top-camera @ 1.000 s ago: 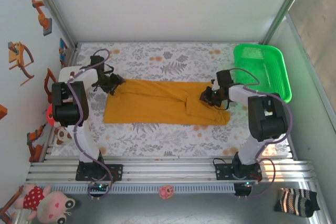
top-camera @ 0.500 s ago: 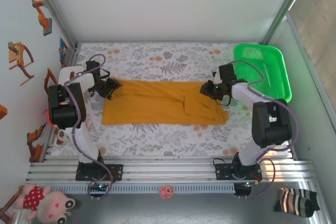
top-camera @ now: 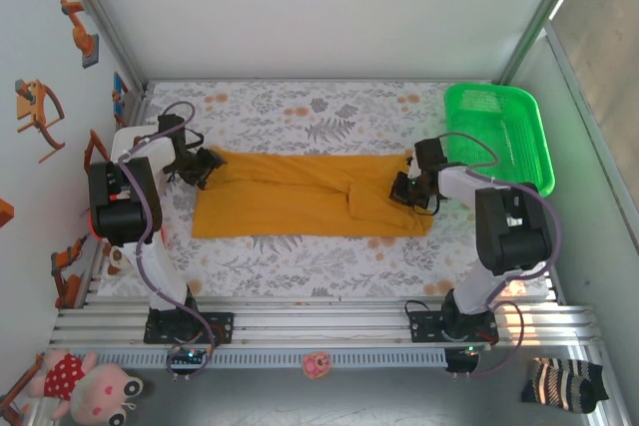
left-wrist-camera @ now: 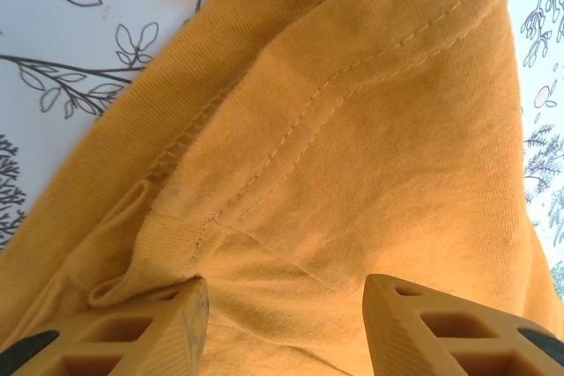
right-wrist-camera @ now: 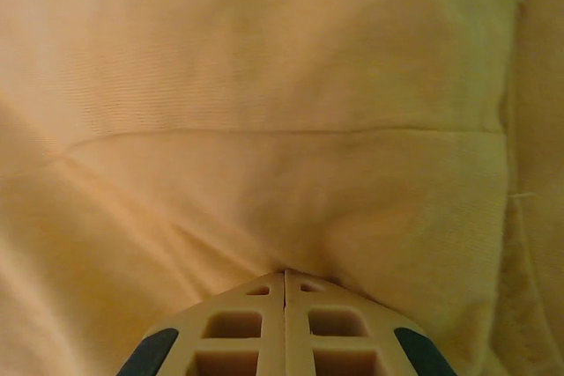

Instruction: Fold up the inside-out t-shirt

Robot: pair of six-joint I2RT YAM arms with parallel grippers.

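While pinching the mustard t-shirt (top-camera: pixel 310 195) along its nine-to-three axis: right gripper (right-wrist-camera: pixel 284 292) clamped on cloth, left gripper (left-wrist-camera: pixel 282 305) half-open astride fabric.

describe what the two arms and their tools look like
Both arms are white with bulky black joint housings and lilac cables looped along them. The left tool and the right tool have yellow-orange lattice fingers with dark pads. Both bases are black.

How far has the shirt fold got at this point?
Done: the t-shirt lies as a long flat band across the table, seemingly folded lengthwise. In hand: the right gripper is shut on cloth at its right end; the left gripper sits open over the left end. Left: folding the band crosswise.
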